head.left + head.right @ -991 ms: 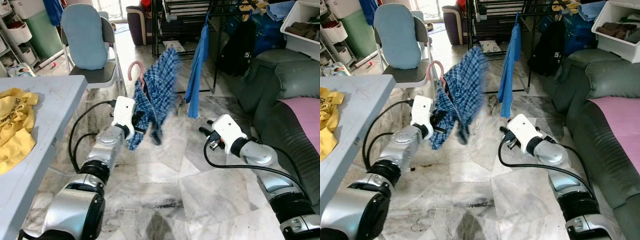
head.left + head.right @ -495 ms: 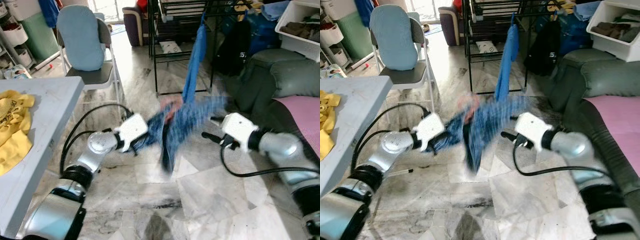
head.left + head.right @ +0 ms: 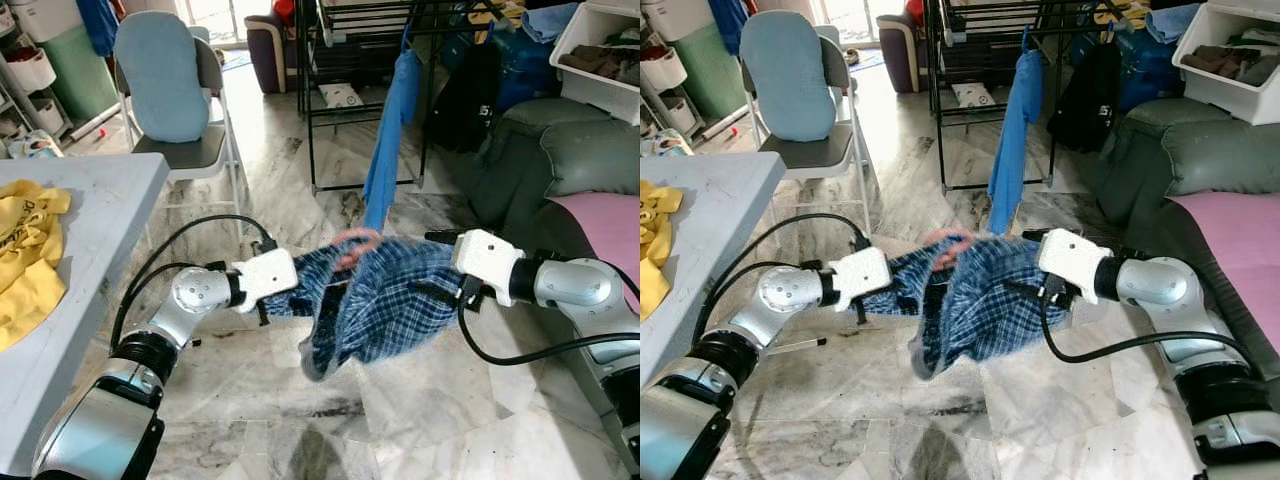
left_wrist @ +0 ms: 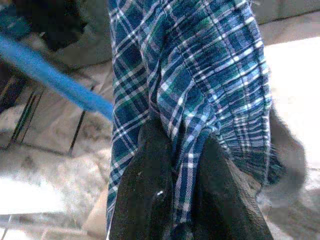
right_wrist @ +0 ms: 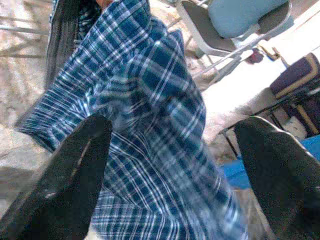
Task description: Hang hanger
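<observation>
Left eye view, garment: blue-and-white plaid cloth shirt (image 3: 375,305), slung between both arms above the grey marbled floor tiles (image 3: 420,400), blurred at the hem.
Left eye view, hanger: curved pink hanger hook (image 3: 352,243), poking out at the shirt's upper edge, rest hidden in fabric.
Left eye view, left gripper (image 3: 300,297): at the shirt's left end, tips buried in cloth.
Left eye view, right gripper (image 3: 432,292): against the shirt's right side.
Right eye view, surroundings: black metal drying rack (image 3: 985,30) behind, with a long blue garment (image 3: 1012,130) hanging from it; grey folding chair with pale blue cushion (image 3: 790,85) to the left; grey table (image 3: 700,220) with yellow cloth (image 3: 652,245).
Left wrist view, fingers (image 4: 150,190): narrow, pinched on a fold of the plaid shirt, fabric running up between them.
Right wrist view, fingers (image 5: 75,175): spread wide, plaid shirt lying in the gap, not clamped.
</observation>
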Robot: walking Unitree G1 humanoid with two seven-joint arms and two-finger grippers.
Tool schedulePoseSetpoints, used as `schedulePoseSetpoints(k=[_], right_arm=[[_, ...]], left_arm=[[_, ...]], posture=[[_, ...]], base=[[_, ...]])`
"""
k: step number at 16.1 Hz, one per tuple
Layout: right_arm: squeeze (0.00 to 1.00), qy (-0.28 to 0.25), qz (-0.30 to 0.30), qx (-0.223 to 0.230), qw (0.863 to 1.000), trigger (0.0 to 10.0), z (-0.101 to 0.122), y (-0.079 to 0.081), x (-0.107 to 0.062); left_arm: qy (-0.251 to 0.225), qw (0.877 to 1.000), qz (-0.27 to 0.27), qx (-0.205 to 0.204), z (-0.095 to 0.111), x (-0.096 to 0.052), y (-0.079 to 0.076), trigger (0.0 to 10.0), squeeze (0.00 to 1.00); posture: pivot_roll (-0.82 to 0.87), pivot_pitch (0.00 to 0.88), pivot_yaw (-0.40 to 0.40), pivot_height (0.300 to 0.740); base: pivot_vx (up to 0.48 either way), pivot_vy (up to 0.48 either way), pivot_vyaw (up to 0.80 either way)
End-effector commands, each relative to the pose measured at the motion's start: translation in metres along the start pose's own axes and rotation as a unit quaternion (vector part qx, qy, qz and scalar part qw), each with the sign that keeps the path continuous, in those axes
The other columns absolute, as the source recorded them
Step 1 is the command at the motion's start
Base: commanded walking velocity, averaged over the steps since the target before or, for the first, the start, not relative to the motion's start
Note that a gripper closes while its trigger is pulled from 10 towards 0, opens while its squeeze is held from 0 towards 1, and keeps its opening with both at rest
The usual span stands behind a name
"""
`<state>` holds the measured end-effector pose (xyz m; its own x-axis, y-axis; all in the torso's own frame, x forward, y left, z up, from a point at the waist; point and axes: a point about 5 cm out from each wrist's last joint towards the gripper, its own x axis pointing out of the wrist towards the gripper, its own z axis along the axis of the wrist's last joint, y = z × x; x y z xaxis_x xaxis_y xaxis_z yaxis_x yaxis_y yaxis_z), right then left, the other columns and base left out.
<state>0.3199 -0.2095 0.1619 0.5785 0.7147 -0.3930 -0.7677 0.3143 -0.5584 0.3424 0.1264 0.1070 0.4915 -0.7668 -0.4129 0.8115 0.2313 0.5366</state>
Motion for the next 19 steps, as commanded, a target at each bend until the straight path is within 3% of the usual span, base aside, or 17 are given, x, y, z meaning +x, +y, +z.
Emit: schedulePoseSetpoints(k=[1,7,8,9,10,11,19], right_arm=[[1.00,0.001,0.020,-0.024,0.999,10.0,0.004,-0.003,0.001],[1.00,0.021,0.080,-0.022,0.996,10.0,-0.002,0.002,0.004],[0.70,0.034,0.090,-0.031,0.995,10.0,-0.006,0.003,0.004],[0.00,0.039,0.092,-0.036,0.994,10.0,-0.007,0.003,0.005],[0.00,0.042,0.099,-0.042,0.993,10.0,-0.007,0.003,0.005],[0.00,0.039,0.120,-0.049,0.991,0.0,-0.003,0.004,0.008],[0.00,0.084,0.182,-0.070,0.977,0.0,-0.011,0.004,0.001]], left_arm=[[-0.018,0.999,-0.016,0.026,0.007,0.002,-0.002,0.0,0.00],[-0.045,0.997,-0.042,0.052,0.014,0.005,-0.010,0.0,0.00],[-0.050,0.996,-0.046,0.057,0.015,0.006,-0.011,0.0,0.00],[-0.052,0.996,-0.047,0.058,0.016,0.006,-0.011,0.0,0.00],[-0.054,0.996,-0.048,0.060,0.017,0.006,-0.012,0.0,0.00],[-0.063,0.995,-0.053,0.064,0.019,0.007,-0.014,0.0,0.00],[-0.073,0.993,-0.062,0.075,0.021,0.008,-0.018,0.0,0.00]], posture=[[-0.14,0.000,0.018,0.740],[-0.14,0.000,0.014,0.740],[-0.14,0.000,0.013,0.740],[-0.14,0.000,0.013,0.740],[-0.14,0.000,0.013,0.740],[-0.14,0.000,0.010,0.740],[-0.14,0.000,0.003,0.740]], base=[[0.000,0.000,0.00],[0.000,0.000,0.00],[0.000,0.000,0.00],[0.000,0.000,0.00],[0.000,0.000,0.00],[0.000,0.000,0.00],[0.000,0.000,0.00]])
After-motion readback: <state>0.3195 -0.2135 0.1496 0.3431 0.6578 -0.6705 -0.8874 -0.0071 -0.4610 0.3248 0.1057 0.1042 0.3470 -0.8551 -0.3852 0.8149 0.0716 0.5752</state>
